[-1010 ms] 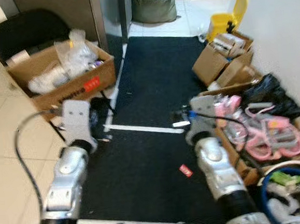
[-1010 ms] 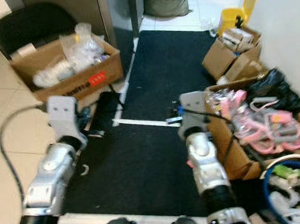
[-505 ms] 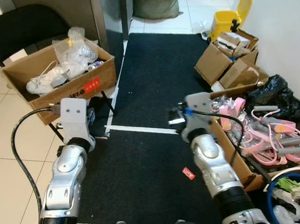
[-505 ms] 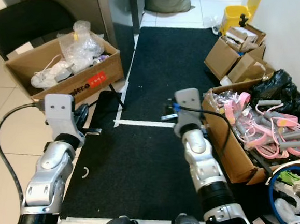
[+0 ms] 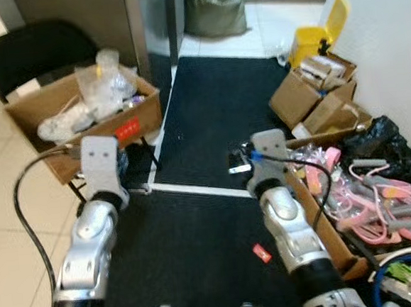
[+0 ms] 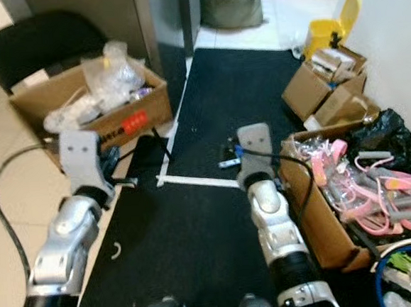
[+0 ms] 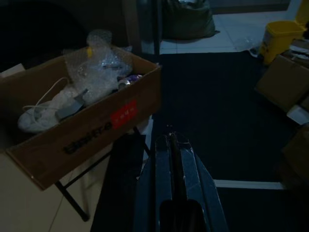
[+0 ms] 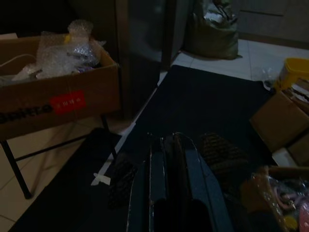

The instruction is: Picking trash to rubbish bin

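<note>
Red scrap (image 5: 262, 253) on black mat (image 5: 209, 110), beside right arm, behind right gripper (image 8: 166, 145); both grippers' jaws closed, empty; left gripper (image 7: 171, 145) farther.

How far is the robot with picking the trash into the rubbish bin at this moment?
Nothing looks done yet. The left gripper and right gripper are both shut and hold nothing, raised above the black mat. A small red scrap lies on the mat beside the right arm. The yellow bin stands far ahead by the wall, lid up. Picking and carrying are all left.
</note>
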You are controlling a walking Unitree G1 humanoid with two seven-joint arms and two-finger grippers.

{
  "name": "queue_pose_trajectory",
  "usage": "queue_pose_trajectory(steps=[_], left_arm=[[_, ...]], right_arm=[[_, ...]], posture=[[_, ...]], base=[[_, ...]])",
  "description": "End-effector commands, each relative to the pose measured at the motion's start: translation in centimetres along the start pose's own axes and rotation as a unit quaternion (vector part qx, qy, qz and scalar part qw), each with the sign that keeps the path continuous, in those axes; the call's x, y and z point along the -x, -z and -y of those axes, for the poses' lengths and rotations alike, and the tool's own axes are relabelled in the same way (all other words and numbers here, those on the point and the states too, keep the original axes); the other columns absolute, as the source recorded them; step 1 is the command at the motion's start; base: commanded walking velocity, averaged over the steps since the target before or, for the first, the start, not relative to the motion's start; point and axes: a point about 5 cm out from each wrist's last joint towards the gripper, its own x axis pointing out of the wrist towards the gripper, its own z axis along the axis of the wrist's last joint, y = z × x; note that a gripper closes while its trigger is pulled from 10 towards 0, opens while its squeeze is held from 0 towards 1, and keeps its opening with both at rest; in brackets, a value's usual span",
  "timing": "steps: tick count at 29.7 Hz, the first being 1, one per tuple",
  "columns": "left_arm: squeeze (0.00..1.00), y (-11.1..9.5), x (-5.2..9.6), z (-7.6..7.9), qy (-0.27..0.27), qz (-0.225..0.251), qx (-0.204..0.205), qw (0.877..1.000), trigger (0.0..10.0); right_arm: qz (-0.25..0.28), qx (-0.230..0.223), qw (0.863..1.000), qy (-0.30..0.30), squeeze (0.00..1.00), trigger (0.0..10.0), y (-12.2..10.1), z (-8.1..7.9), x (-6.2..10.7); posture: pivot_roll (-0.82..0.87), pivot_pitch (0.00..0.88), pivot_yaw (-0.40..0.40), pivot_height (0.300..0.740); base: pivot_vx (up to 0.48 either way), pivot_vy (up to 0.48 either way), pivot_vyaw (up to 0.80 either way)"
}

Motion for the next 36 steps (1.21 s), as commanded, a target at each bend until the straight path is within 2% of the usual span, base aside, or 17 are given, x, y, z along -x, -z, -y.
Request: queue_pose_trajectory(steps=[1,36], left_arm=[[0.0,0.4,0.13,0.01,-0.001,-0.011,-0.005,1.0,10.0],[0.0,0.45,0.12,0.06,-0.003,-0.011,-0.003,1.0,10.0]], right_arm=[[-0.007,0.005,1.0,0.006,0.0,10.0,0.41,0.47,0.11],[-0.002,0.022,1.0,0.004,0.0,10.0,0.28,0.5,0.02]], posture=[[0.07,0.073,0.002,0.74],[0.06,0.083,-0.001,0.74]], base=[[0.255,0.0,0.0],[0.259,0.0,0.0]])
